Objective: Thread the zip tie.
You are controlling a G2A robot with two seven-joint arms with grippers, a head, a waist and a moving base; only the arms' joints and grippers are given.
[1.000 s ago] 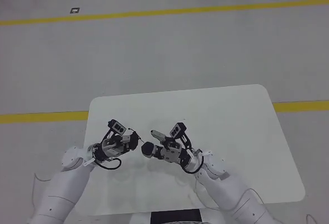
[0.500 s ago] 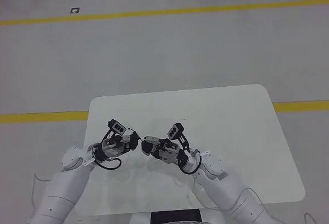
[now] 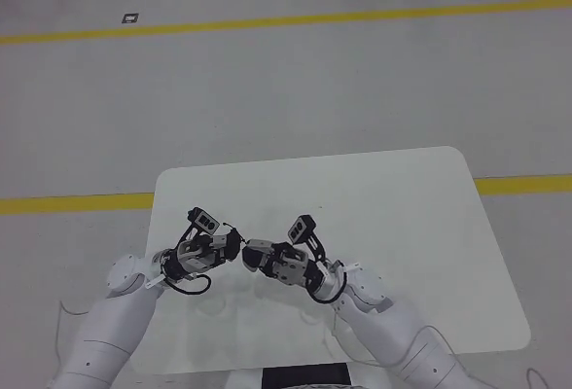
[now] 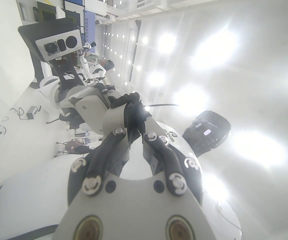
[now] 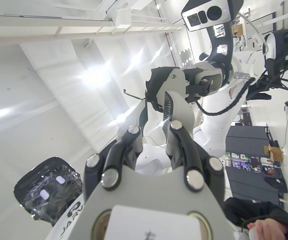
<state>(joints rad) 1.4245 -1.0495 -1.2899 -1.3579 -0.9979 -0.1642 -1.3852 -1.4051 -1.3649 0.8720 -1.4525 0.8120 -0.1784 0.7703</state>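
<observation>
Above white table (image 3: pixel 412 194), left jaws clenched on zip tie (image 4: pixel 164 105), right jaws parted beside it.

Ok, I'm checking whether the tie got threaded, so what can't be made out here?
Head of the zip tie: left wrist view, lost in the glare beyond the shut left gripper.
Tie's tip at the open right gripper: right wrist view, whether it touches a finger or passes behind it is unclear.
Where both grippers meet: top view, too small to show whether the tie is threaded.
</observation>
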